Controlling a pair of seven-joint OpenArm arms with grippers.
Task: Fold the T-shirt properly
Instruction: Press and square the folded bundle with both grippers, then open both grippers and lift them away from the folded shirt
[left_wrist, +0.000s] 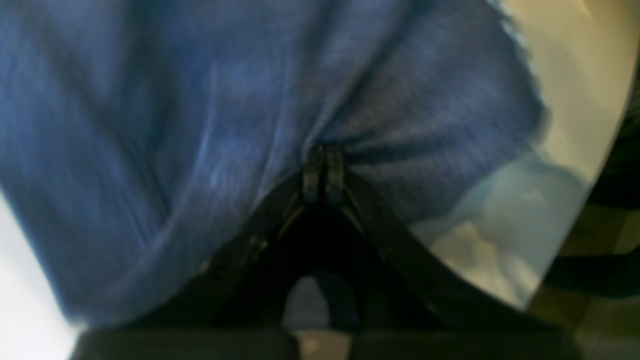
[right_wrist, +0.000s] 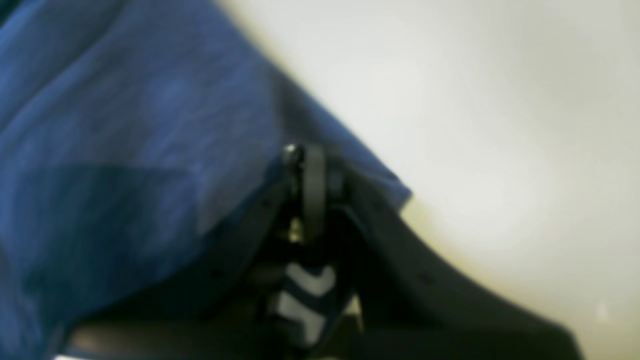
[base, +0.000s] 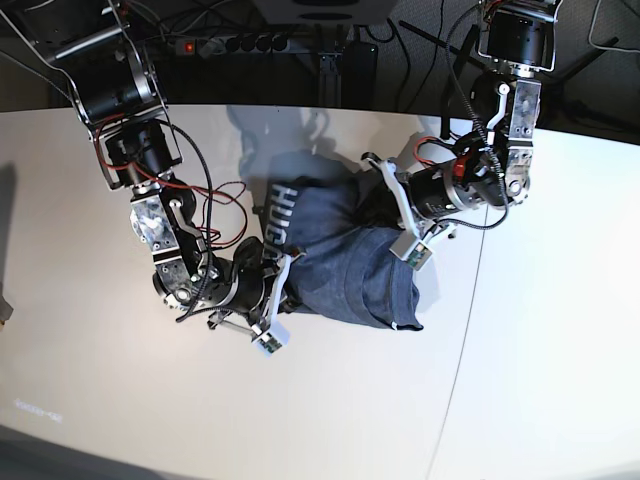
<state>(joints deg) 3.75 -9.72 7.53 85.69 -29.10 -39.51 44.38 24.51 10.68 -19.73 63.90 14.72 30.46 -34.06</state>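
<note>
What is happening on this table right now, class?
A two-armed robot is folding a slate-blue T-shirt on a white table. The left gripper is shut on a bunch of the fabric, and the right gripper is shut on the cloth near an edge. Both hold the shirt partly lifted and bunched between them, with white lettering showing on one side. The fold is not finished.
</note>
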